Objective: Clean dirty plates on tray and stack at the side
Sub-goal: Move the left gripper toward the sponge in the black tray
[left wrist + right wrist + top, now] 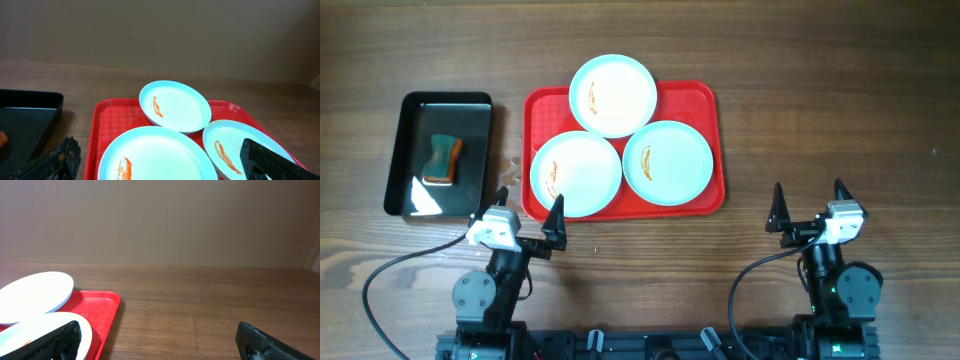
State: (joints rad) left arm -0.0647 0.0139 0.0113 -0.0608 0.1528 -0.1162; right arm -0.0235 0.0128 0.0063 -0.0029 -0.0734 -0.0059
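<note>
Left gripper (530, 202), right gripper (809, 192): agape, seemingly empty.

Black hands (530, 210), white wrist housings (492, 228), black cables (365, 292)

3 smeared wht plates (612, 95) clustered on red tray (705, 100).

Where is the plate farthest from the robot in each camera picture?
Overhead: farthest plate, top centre, overhanging the red tray at its far rim.
Left wrist: middle of the picture.
Right wrist: far left, partly cut off.
Shared landmark: the red tray.
</note>
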